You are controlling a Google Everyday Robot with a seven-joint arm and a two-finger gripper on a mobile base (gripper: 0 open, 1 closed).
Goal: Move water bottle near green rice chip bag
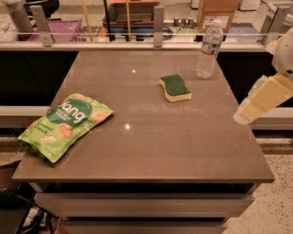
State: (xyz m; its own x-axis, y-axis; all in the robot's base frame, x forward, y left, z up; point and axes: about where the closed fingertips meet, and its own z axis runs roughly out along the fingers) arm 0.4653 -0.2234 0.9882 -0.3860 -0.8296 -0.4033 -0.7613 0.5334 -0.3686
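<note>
The water bottle [208, 49] is clear and ribbed, with a white cap and a label band. It stands upright at the far right corner of the brown table [151, 137]. The green rice chip bag [66, 124] lies flat near the table's left edge, overhanging it slightly. My gripper [245, 113] is pale yellow. It hangs off the table's right side at about mid-depth, well in front of the bottle and touching nothing. The bottle and the bag are far apart.
A green-and-yellow sponge [174, 87] lies between the bottle and the table's middle. A glass rail with metal posts [158, 20] runs along the far edge. A cardboard box [217, 11] and a purple crate [68, 28] stand behind it.
</note>
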